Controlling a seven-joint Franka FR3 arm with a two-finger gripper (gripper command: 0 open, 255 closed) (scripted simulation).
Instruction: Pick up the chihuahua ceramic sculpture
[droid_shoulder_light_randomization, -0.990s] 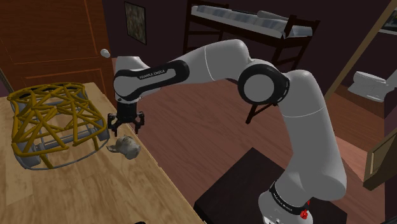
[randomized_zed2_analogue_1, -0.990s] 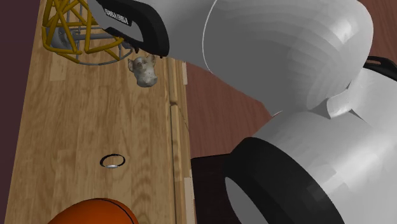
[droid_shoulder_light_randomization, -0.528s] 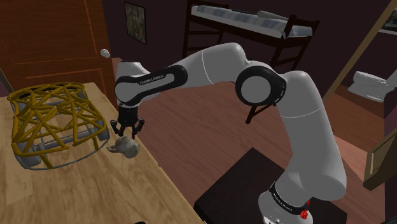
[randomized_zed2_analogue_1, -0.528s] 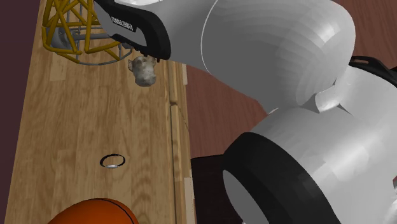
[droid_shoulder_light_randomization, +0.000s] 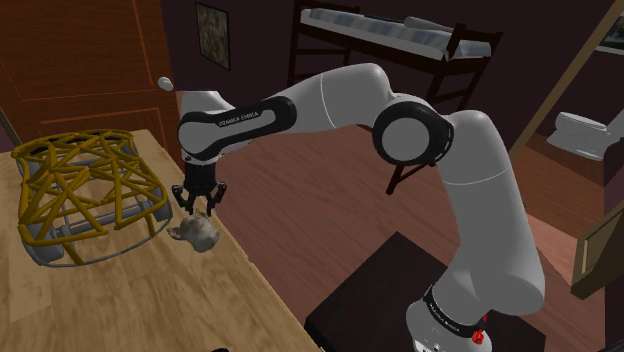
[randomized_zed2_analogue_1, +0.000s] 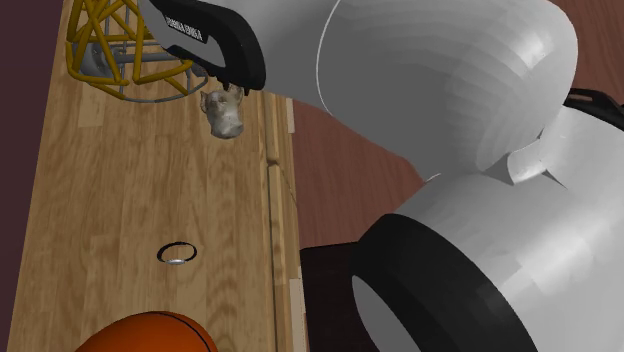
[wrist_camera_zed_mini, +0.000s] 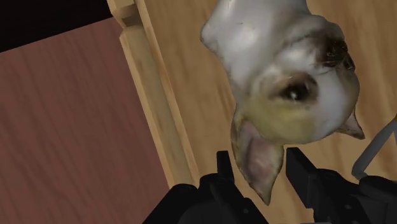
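Note:
The chihuahua sculpture (droid_shoulder_light_randomization: 200, 233) is a small grey-white dog figure with tan patches, sitting on the wooden table (droid_shoulder_light_randomization: 120, 300) close to its edge. My black gripper (droid_shoulder_light_randomization: 199, 205) comes down on it from above. In the wrist view the dog's face (wrist_camera_zed_mini: 286, 83) is large just beyond the gripper (wrist_camera_zed_mini: 261, 167), and one pointed ear is clasped between the two fingertips (wrist_camera_zed_mini: 224, 164). In the second exterior view the sculpture (randomized_zed2_analogue_1: 226, 116) shows just under the hand. I cannot tell whether it is off the table.
A yellow wire basket (droid_shoulder_light_randomization: 80, 190) stands on the table just beyond the sculpture, toward the shoulder view's left. The table edge (wrist_camera_zed_mini: 149, 95) runs right beside the figure, with reddish floor below. A small metal ring (randomized_zed2_analogue_1: 178, 253) and an orange round object (randomized_zed2_analogue_1: 150, 335) lie further along the table.
The fingers stood apart above the sculpture a second ago; they have come down and closed on its ear. The figure has barely shifted.

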